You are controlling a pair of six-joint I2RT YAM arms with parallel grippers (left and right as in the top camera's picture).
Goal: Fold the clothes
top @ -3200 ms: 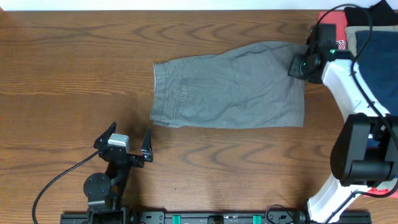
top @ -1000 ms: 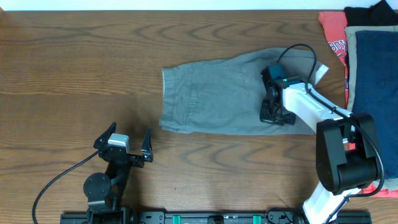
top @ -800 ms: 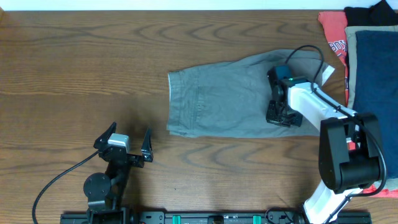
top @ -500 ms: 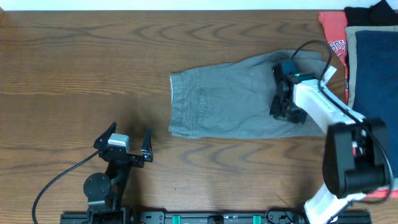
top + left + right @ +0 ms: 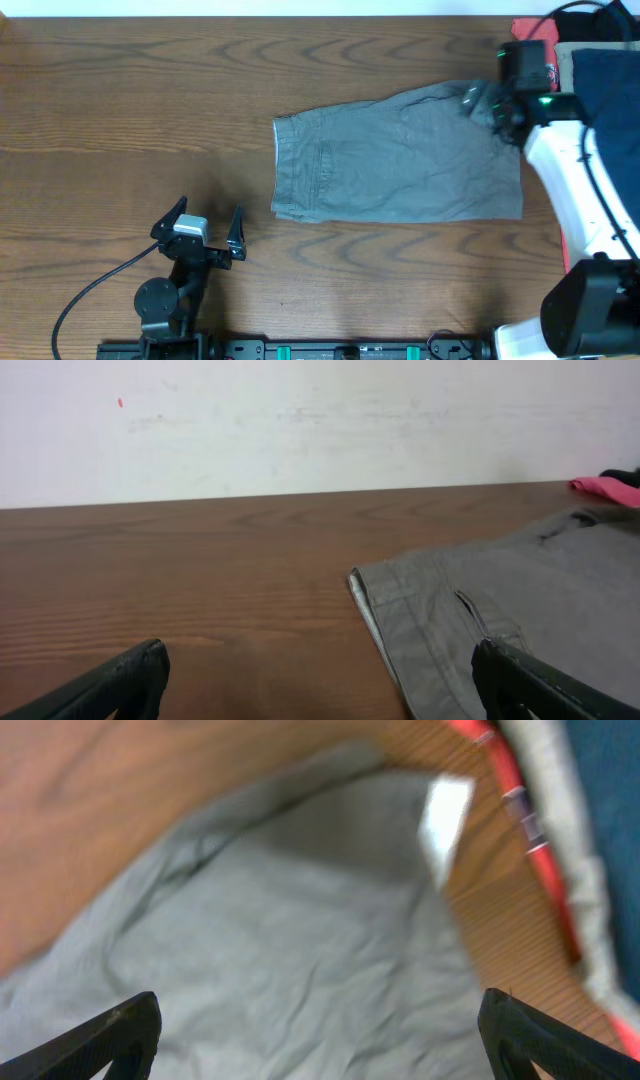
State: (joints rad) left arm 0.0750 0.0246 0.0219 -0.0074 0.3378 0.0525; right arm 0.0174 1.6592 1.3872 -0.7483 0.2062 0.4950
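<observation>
Grey shorts (image 5: 395,155) lie folded flat in the middle of the table, waistband to the left. They also show in the left wrist view (image 5: 510,610) and the right wrist view (image 5: 290,950). My right gripper (image 5: 487,103) is open and empty above the shorts' upper right corner; in the right wrist view (image 5: 320,1035) its fingers spread wide over the grey cloth. My left gripper (image 5: 208,228) is open and empty, held above the table left of and in front of the shorts.
A stack of garments sits at the right edge: a navy one (image 5: 610,100) on a coral-red one (image 5: 530,30), with a black one (image 5: 600,20) behind. A white tag (image 5: 445,810) shows at the shorts' edge.
My right gripper slid the shorts to the right, then let go and lifted off them to their upper right corner. The left arm has not moved.
</observation>
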